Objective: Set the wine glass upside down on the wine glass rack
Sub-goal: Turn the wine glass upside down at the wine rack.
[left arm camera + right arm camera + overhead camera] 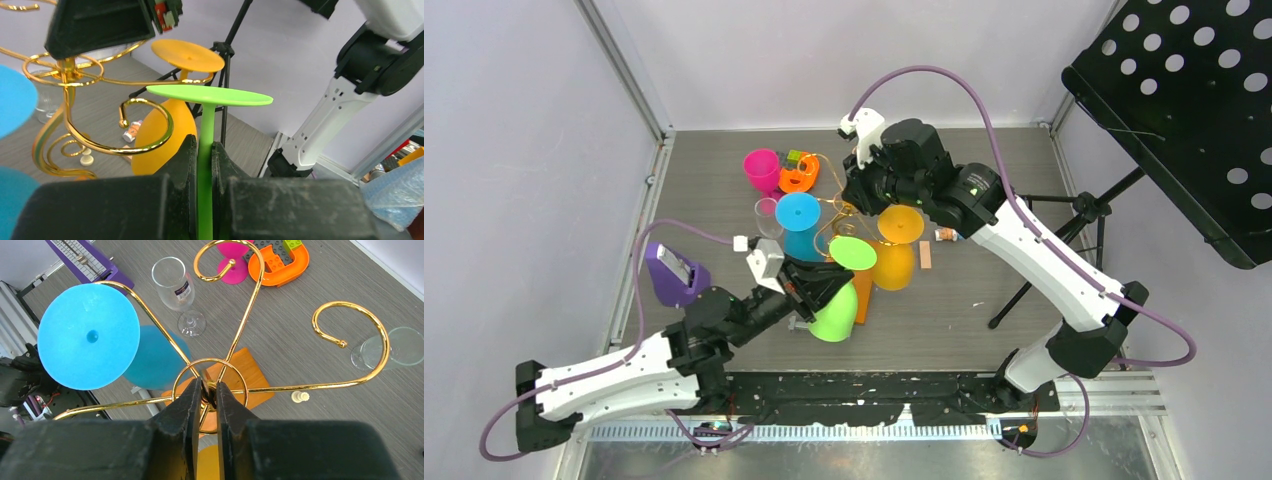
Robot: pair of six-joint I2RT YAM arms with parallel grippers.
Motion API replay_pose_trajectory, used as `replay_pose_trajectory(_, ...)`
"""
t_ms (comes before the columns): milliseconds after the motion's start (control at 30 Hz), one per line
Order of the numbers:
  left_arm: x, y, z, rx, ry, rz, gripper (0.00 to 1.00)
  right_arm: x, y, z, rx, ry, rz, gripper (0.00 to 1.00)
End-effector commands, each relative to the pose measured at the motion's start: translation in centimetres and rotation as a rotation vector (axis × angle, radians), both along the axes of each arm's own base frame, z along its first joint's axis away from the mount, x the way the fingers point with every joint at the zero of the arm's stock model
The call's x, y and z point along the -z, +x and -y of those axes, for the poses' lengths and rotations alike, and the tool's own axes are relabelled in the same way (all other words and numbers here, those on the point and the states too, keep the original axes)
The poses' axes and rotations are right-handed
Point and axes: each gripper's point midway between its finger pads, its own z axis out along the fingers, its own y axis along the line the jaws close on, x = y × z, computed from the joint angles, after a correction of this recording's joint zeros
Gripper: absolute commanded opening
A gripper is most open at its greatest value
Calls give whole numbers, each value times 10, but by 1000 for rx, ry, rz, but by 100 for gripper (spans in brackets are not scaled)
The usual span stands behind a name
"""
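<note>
A green wine glass (837,316) hangs upside down, foot (210,95) on top, with my left gripper (204,150) shut on its stem (205,125). It sits just in front of the wine glass rack (70,75), near an empty gold curl (150,112). Above the rack, my right gripper (209,389) is shut on the top of its central stem, over the orange base (247,372). A blue glass (89,335) and an orange-yellow glass (161,131) hang upside down on other arms. From overhead, the left gripper (809,290) lies at the rack's near side and the right gripper (861,196) above its middle.
A clear wine glass (177,285), a pink glass (233,260) and an orange toy block piece (277,260) stand behind the rack. Another clear glass (395,347) lies to the right. A purple object (674,275) sits left, and a black tripod stand (1074,215) right.
</note>
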Motion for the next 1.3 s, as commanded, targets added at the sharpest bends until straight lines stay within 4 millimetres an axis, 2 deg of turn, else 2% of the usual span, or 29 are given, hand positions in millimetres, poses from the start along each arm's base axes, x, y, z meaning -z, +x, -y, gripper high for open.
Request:
replay_pose_trajectory(0,-19,11,-3,-75,-111,61,0,-10,2,8,51,24,16,6)
replay_pose_trajectory(100,-10,16,-2,-100,-123,57,0,-8,2,8,51,23,10,6)
replay_pose_trajectory(367,-12,32,-13,-210,-182,102,0,-8,2,5,46,25,6,6)
replay_pose_trajectory(667,1,51,-26,-345,-169,74,0,-7,1,6,42,24,3,6)
replay_pose_trajectory(800,-4,59,-30,-403,-153,86,0,-8,1,5,40,26,3,6)
replay_pose_trajectory(1067,-15,67,-25,-438,-156,100,0,-7,-1,6,37,26,-1,6)
replay_pose_trajectory(1267,-9,68,-33,-461,-166,84,0,-6,-1,7,38,19,5,6)
